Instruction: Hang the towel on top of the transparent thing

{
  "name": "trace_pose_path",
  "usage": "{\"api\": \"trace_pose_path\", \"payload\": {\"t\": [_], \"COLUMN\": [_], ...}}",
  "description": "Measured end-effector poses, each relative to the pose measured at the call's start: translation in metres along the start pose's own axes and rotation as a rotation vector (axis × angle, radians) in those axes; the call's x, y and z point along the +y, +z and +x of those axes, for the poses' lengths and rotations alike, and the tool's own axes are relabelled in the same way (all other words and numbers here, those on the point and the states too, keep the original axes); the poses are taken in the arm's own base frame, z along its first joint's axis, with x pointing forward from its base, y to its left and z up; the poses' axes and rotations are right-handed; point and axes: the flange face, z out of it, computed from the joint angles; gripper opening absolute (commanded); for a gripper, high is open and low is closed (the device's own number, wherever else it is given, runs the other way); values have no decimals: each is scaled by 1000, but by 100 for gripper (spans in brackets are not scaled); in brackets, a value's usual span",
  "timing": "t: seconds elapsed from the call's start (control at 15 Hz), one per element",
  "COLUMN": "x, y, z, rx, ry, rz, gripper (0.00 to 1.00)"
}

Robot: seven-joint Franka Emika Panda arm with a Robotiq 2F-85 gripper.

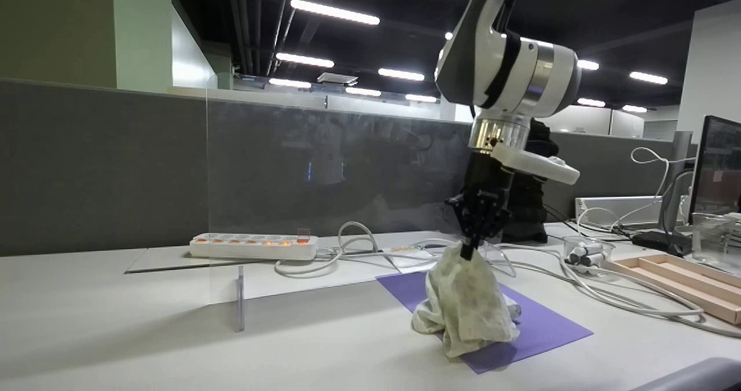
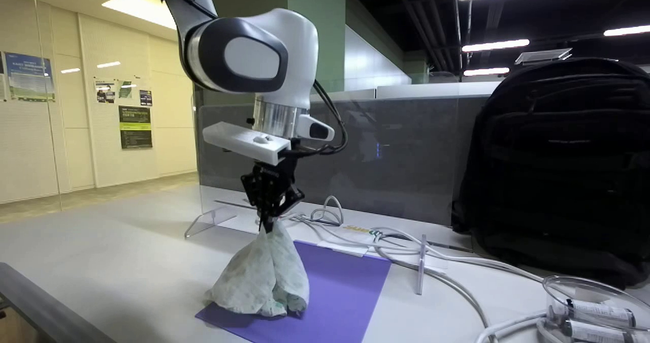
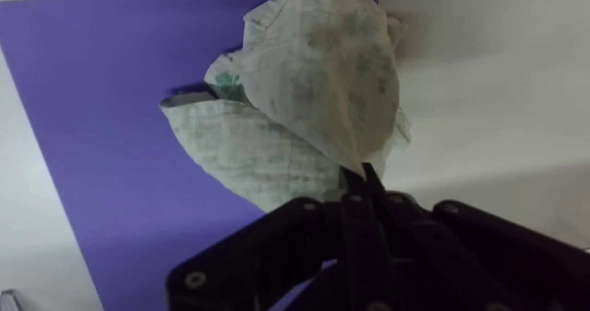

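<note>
A pale, greenish-patterned towel (image 1: 472, 304) hangs in a cone from my gripper (image 1: 468, 252) in both exterior views (image 2: 266, 277). The gripper (image 2: 266, 225) points down and is shut on the towel's top. In the wrist view, the fingertips (image 3: 359, 172) pinch a peak of the towel (image 3: 318, 80). The towel's lower folds are at or just above a purple sheet; I cannot tell if they touch it. A transparent upright panel (image 1: 260, 176) stands on clear feet behind the towel; it also shows in an exterior view (image 2: 411, 155). Its top edge is well above the gripper.
The purple sheet (image 1: 550, 327) lies on the white table. A power strip (image 1: 255, 246) and white cables (image 2: 457, 292) lie around and behind the panel. A black backpack (image 2: 558, 170), a clear cup of bottles (image 1: 587, 255), a wooden tray (image 1: 683, 281) and a monitor (image 1: 718, 171) stand nearby.
</note>
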Motion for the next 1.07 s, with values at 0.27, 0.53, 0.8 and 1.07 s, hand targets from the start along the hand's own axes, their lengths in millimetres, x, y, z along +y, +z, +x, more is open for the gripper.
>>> {"api": "trace_pose_path", "payload": {"t": [0.27, 0.53, 0.8, 1.07], "x": [-17, -25, -23, -34], "y": [-55, -79, -66, -61], "z": [43, 56, 53, 51], "rx": [13, 23, 2, 3], "ry": [-52, -75, -70, -86], "rz": [-17, -10, -8, -12], "gripper": [0, 1, 0, 0]}}
